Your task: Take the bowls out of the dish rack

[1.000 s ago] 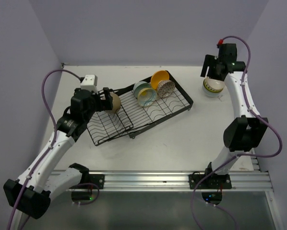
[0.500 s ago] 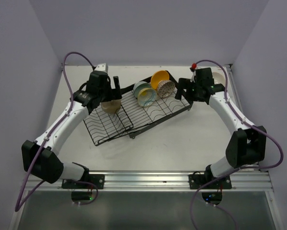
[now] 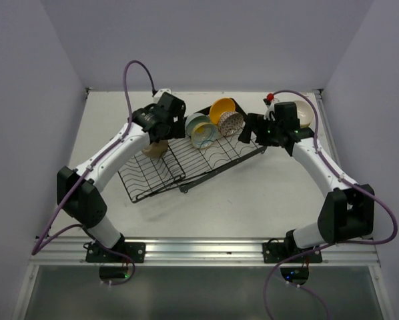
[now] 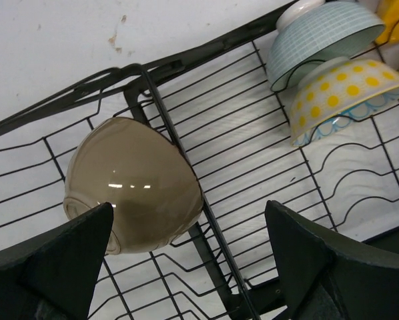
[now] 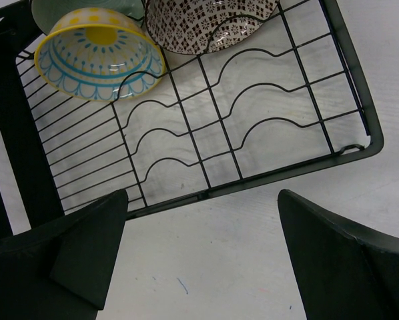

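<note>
The left gripper (image 4: 189,217) hangs with its fingers spread wide, holding nothing. A beige bowl (image 4: 133,183) lies tipped on its side just beyond the fingers, against the rack's (image 3: 213,160) divider bar. Farther along the rack, a teal bowl (image 4: 323,37) and a yellow-dotted bowl (image 4: 339,93) lean together on edge.

The right gripper (image 5: 203,197) is also spread wide and empty, over the rack's other end. A brown-patterned bowl (image 5: 209,23) stands beside the dotted one, and an orange bowl (image 3: 221,109) stands behind them. A pale bowl (image 3: 307,115) sits on the table (image 3: 253,193) behind the right arm, apart from the rack.
</note>
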Robot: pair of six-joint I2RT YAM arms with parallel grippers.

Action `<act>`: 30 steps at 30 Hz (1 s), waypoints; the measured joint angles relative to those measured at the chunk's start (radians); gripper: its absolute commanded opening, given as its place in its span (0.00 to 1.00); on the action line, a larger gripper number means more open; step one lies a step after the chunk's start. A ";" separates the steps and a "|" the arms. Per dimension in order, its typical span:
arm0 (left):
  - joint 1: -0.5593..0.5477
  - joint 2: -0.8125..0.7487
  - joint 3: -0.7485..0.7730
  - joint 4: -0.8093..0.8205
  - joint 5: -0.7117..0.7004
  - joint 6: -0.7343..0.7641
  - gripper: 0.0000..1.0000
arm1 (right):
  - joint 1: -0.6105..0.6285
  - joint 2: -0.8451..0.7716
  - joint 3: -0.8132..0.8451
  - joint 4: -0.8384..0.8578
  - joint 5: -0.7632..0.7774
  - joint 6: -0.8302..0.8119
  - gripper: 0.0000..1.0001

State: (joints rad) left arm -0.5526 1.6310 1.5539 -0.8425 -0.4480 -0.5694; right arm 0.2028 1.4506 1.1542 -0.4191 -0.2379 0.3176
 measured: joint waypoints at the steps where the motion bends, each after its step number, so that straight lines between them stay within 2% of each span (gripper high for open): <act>1: -0.007 0.010 0.006 -0.022 -0.018 -0.006 1.00 | 0.000 0.000 -0.003 0.002 -0.003 0.002 0.99; 7: -0.041 0.032 0.021 -0.132 -0.110 -0.057 1.00 | 0.000 0.000 -0.015 0.039 -0.043 0.020 0.99; 18: -0.103 0.108 0.055 -0.179 -0.203 -0.111 1.00 | 0.010 0.000 -0.046 0.115 -0.111 0.042 0.99; 30: -0.109 0.183 0.111 -0.240 -0.323 -0.150 1.00 | 0.033 0.001 -0.055 0.171 -0.181 0.050 0.98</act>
State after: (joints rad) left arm -0.6617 1.8141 1.6653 -1.0828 -0.7712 -0.7197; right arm 0.2356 1.4517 1.0992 -0.2485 -0.4191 0.3672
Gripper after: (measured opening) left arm 0.997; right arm 0.986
